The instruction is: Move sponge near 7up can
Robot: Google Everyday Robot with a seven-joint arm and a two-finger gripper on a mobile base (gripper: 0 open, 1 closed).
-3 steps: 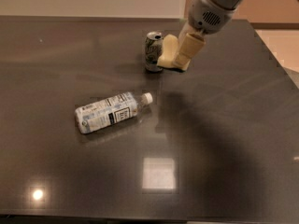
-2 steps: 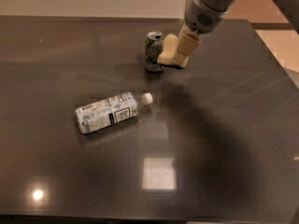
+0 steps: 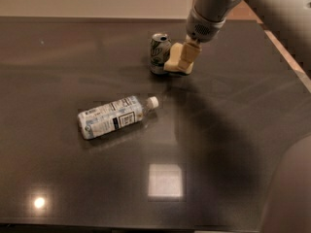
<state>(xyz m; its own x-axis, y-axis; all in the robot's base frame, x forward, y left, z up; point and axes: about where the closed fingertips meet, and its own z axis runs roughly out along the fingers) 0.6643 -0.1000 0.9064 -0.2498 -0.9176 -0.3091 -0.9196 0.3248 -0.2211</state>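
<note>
Step in hand: set-down beside the can, I judge; the move itself looks all but finished.
Plastic bottle: a clear plastic water bottle with a white cap and printed label (image 3: 116, 116) lies on its side, well to the left of the jaws and nearer the camera, so it is no obstacle.
Can: the small silver-white and green 7up can with a metal top (image 3: 159, 52) stands upright just left of the jaws. Lower straight down and do not drift left, because a nudge could tip it.
Sponge: the pale yellow thick foam sponge (image 3: 174, 64) sits between the jaws with its lower end at the dark glossy tabletop (image 3: 233, 130), just beside the can (touching or not, I cannot tell).
Gripper: the grey arm's two-finger gripper (image 3: 187, 57) is opening around the sponge. Finish opening to free the foam, then lift straight up.
Sponge look: a chunky, soft-edged, matte block, paler than the wood trim, standing tilted rather than flat.
</note>
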